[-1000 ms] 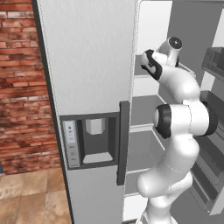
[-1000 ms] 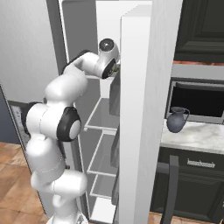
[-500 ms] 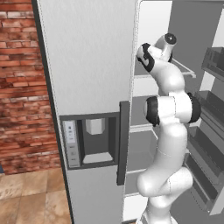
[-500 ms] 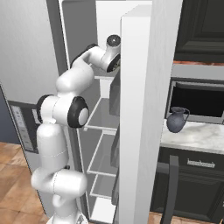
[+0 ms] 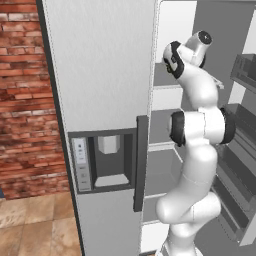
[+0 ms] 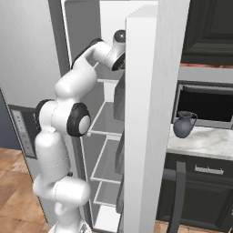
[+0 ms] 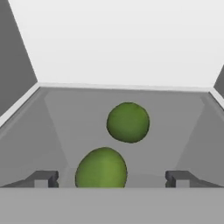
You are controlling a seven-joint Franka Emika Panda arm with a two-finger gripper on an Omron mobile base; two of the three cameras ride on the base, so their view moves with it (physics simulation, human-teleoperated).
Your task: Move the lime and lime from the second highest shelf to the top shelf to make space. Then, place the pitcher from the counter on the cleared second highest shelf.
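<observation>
Two dark-green limes rest on the grey top shelf in the hand view. One lime lies further in, toward the white back wall. The other lime lies close to my gripper, between its fingers and slightly left of the middle. The gripper is open, and both fingertips stand well clear of the fruit. The arm reaches high into the fridge above the top shelf. The second highest shelf lies below it. The dark blue-grey pitcher stands on the counter.
The closed left fridge door with its dispenser stands on my left. The open right door, with its dark racks, stands on my right. A dark microwave sits behind the pitcher. Lower shelves run beneath.
The arm has straightened upward, with its elbow now higher and the hand further into the top of the fridge. The jaws have spread wide.
</observation>
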